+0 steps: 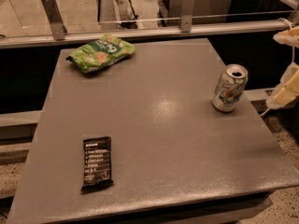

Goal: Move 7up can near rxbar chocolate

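The 7up can stands upright near the right edge of the grey table, silver-white with green and red markings and an open top. The rxbar chocolate, a flat black bar with white text, lies near the front left of the table. My gripper is at the right edge of the view, just right of the can and off the table's side. Its pale yellow fingers are spread apart and hold nothing. Part of the gripper is cut off by the frame.
A green snack bag lies at the back left of the table. A metal rail with two posts runs behind the table's far edge. The floor drops off beyond the right and front edges.
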`<action>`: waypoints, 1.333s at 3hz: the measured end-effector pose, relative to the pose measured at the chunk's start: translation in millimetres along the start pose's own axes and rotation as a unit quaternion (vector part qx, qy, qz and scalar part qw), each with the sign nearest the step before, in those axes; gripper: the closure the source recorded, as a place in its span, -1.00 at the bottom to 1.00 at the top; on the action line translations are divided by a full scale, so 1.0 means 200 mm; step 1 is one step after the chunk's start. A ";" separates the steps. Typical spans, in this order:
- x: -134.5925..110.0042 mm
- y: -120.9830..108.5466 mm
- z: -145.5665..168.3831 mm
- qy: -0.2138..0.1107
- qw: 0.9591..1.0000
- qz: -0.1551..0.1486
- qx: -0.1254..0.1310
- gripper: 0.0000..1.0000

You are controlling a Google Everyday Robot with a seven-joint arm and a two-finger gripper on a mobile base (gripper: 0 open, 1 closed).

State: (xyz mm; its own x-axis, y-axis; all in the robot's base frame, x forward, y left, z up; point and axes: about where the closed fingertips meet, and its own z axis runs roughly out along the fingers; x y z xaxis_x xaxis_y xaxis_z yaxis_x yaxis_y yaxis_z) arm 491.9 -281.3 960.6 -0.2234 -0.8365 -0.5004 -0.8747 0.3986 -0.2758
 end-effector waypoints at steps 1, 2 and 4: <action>0.03 -0.08 0.04 -0.065 0.998 0.011 0.003 -1.00; 0.04 -0.14 0.11 -0.119 0.992 0.033 0.002 -1.00; 0.04 -0.08 0.33 -0.185 0.978 0.091 -0.032 -1.00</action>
State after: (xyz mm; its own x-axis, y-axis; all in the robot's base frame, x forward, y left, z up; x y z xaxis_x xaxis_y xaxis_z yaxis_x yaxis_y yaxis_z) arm 532.8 -269.0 907.0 -0.2170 -0.5557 -0.8025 -0.8630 0.4935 -0.1084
